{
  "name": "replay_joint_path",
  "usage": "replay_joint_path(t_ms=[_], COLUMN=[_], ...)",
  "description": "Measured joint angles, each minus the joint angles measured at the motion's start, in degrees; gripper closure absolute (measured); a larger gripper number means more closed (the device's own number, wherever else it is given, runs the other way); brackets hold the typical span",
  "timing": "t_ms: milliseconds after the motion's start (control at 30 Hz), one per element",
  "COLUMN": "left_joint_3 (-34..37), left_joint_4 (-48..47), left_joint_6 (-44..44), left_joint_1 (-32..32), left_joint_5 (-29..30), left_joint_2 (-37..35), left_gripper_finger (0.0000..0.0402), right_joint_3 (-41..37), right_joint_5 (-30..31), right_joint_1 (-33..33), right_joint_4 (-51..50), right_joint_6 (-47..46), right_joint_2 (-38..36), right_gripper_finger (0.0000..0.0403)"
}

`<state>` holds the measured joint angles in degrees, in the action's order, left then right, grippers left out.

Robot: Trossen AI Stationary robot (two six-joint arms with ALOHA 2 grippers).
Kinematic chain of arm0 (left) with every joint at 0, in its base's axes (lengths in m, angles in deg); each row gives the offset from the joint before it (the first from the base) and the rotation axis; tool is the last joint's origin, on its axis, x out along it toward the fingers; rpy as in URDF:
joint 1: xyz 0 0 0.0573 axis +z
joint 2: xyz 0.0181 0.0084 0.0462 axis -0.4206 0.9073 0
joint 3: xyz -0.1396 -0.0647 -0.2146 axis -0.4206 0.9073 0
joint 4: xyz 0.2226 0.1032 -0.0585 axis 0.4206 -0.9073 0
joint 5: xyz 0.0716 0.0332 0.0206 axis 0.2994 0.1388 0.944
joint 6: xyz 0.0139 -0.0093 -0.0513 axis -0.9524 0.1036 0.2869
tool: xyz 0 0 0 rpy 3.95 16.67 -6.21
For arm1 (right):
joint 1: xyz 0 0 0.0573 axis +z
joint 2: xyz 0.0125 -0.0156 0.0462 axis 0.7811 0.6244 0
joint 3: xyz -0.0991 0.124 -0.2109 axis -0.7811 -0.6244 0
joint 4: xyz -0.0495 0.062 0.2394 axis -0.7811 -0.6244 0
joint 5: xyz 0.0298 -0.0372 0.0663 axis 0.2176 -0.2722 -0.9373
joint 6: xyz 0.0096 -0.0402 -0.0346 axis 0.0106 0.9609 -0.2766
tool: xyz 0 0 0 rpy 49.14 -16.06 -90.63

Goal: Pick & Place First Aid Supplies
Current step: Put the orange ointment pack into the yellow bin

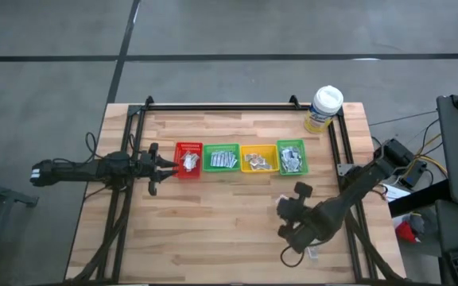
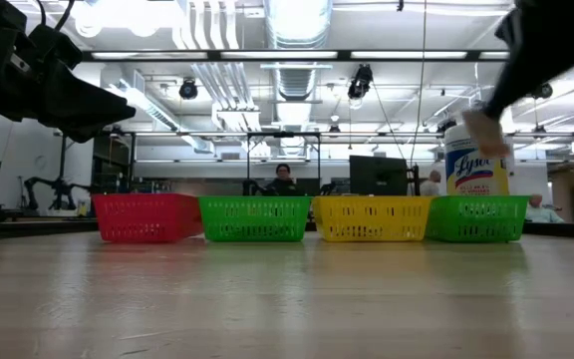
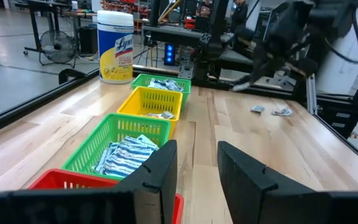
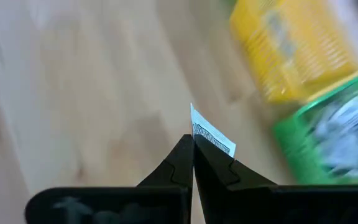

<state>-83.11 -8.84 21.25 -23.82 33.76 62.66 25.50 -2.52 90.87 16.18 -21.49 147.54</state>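
Observation:
My right gripper (image 4: pixel 193 142) hangs over the table's near right part (image 1: pixel 294 237), shut on a small white sachet with blue print (image 4: pixel 214 138). That sachet also shows as a pale blur in the low view (image 2: pixel 484 130) and in the left wrist view (image 3: pixel 241 84). Two more small sachets (image 3: pixel 258 109) (image 3: pixel 283 112) lie flat on the wood near it. My left gripper (image 3: pixel 194 168) waits open beside the red bin (image 1: pixel 188 159), with nothing between its fingers. My right gripper pinches one edge of the sachet (image 4: pixel 199 132) between its two fingertips, only at their free ends. The fingers slant down from above. The sachet sticks out past the fingertips and is lifted clear of the table.
Four small bins stand in a row at mid table: red, green (image 1: pixel 222 158), yellow (image 1: pixel 258 158) and green (image 1: pixel 292 156), each with sachets inside. A yellow wipes tub with a white lid (image 1: pixel 324 108) stands at the far right. A black frame rail (image 1: pixel 348 159) runs along the table's edges.

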Motion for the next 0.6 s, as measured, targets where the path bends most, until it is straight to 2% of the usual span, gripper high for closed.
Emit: replay_joint_path(t_ms=[233, 400, 600], left_joint_3=[0.0, 0.0, 0.0], left_joint_4=[0.0, 0.0, 0.0], left_joint_6=[0.0, 0.0, 0.0], left_joint_1=[0.0, 0.0, 0.0], left_joint_5=[0.0, 0.0, 0.0], left_joint_2=[0.0, 0.0, 0.0], left_gripper_finger=[0.0289, 0.0289, 0.0289], right_joint_3=[0.0, 0.0, 0.1], right_joint_5=[14.1, 15.8, 15.7], right_joint_1=[-2.5, -8.2, -16.6], right_joint_4=[0.3, 1.3, 7.3], right_joint_6=[-0.1, -0.3, 2.4], right_joint_2=[-5.0, -6.4, -6.4], right_gripper_finger=[0.0394, 0.0394, 0.0394])
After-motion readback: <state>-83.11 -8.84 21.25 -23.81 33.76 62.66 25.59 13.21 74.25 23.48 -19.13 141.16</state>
